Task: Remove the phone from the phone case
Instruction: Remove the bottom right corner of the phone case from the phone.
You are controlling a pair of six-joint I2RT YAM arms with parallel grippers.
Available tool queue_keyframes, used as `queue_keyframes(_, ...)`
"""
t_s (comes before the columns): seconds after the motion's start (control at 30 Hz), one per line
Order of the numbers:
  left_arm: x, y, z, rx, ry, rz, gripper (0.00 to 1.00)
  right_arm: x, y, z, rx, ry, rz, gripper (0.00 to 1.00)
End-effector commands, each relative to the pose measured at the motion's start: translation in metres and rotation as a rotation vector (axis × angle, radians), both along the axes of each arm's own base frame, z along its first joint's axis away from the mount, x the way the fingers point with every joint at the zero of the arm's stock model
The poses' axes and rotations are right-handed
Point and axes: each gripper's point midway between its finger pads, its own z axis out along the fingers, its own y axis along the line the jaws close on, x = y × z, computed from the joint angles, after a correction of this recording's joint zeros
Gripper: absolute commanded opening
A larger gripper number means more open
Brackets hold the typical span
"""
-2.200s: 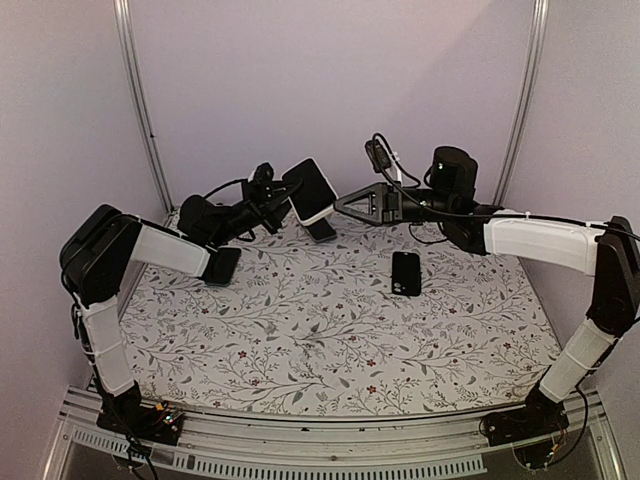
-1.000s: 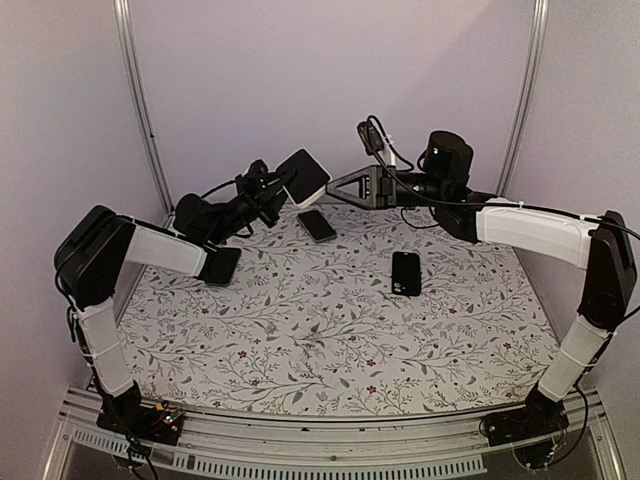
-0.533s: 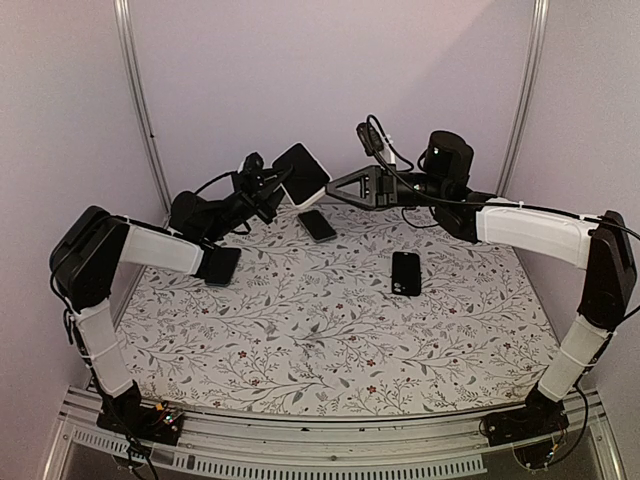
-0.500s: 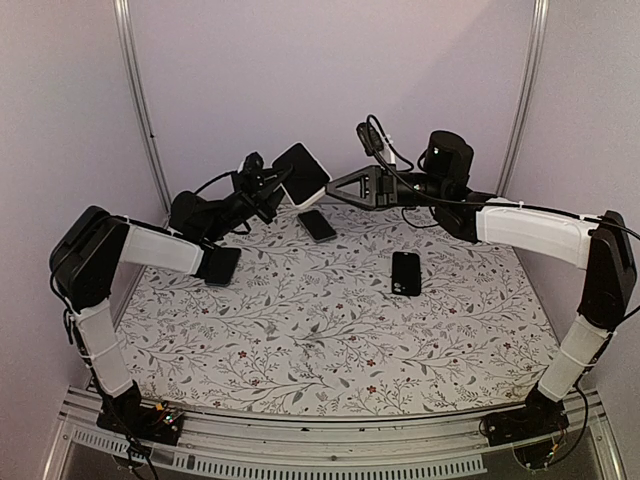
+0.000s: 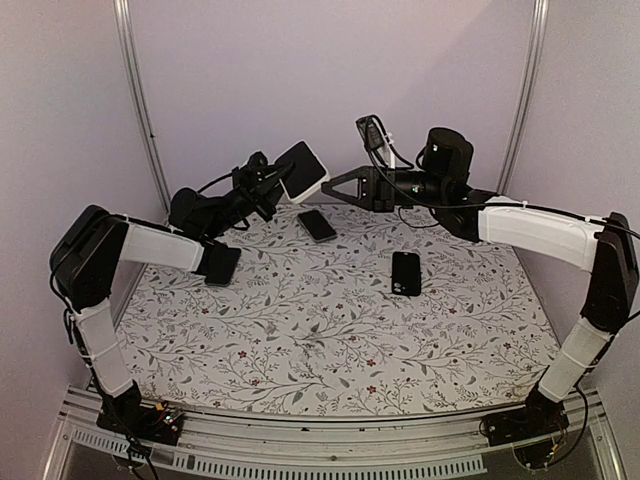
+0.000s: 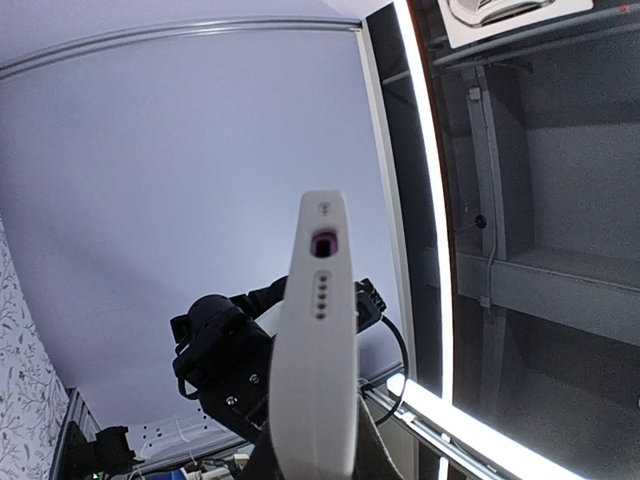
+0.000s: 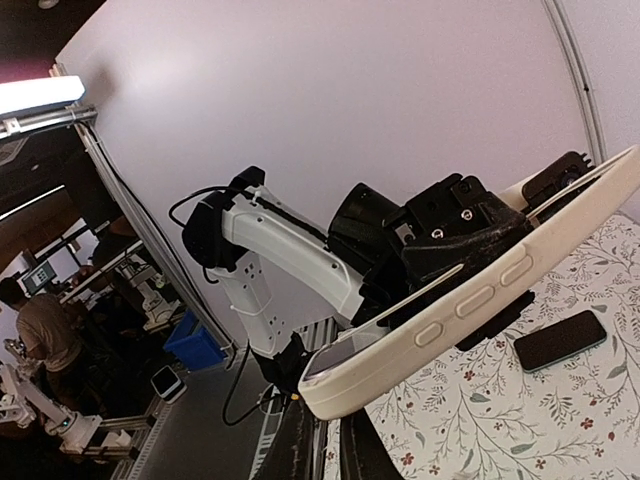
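Left wrist view: phone case (image 6: 315, 350) is edge-on, its lower end cut off at the bottom edge, and the right gripper is partly hidden behind it. Right wrist view: the case runs off the right edge, and the right gripper (image 7: 325, 432) is dark and cropped at the bottom. Top view: the case's dark face is too small to read, and a dark flat thing (image 5: 222, 266) lies partly under the left arm.

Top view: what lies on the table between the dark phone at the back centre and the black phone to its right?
Nothing: only bare floral tablecloth separates the back phone from the black phone, as the top view shows.
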Motion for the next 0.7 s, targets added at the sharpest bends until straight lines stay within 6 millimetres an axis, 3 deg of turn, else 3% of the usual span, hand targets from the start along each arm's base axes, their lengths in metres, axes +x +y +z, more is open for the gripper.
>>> queue_keyframes(0.0,-0.047,-0.012,0.032,-0.063,-0.201,-0.103,0.00,-0.003,0.010,0.019,0.018,-0.168,-0.094,0.00)
queue_keyframes(0.07,-0.047,-0.011,0.035,-0.063,-0.217,-0.096,0.00,-0.001,0.011,0.022,0.021,-0.166,-0.091,0.01)
queue_keyframes(0.3,-0.030,0.009,0.030,0.012,-0.252,0.006,0.00,0.004,-0.001,0.013,0.027,-0.047,-0.068,0.46)
queue_keyframes(0.37,-0.029,0.009,0.029,0.020,-0.260,0.013,0.00,0.000,-0.008,0.016,0.053,-0.016,-0.051,0.51)
queue_keyframes(0.53,-0.026,0.007,0.025,0.024,-0.252,0.014,0.00,-0.009,-0.015,0.024,0.093,0.021,-0.003,0.45)
queue_keyframes(0.67,-0.026,0.006,0.022,0.028,-0.244,0.015,0.00,-0.011,-0.013,0.027,0.097,0.040,0.027,0.22)
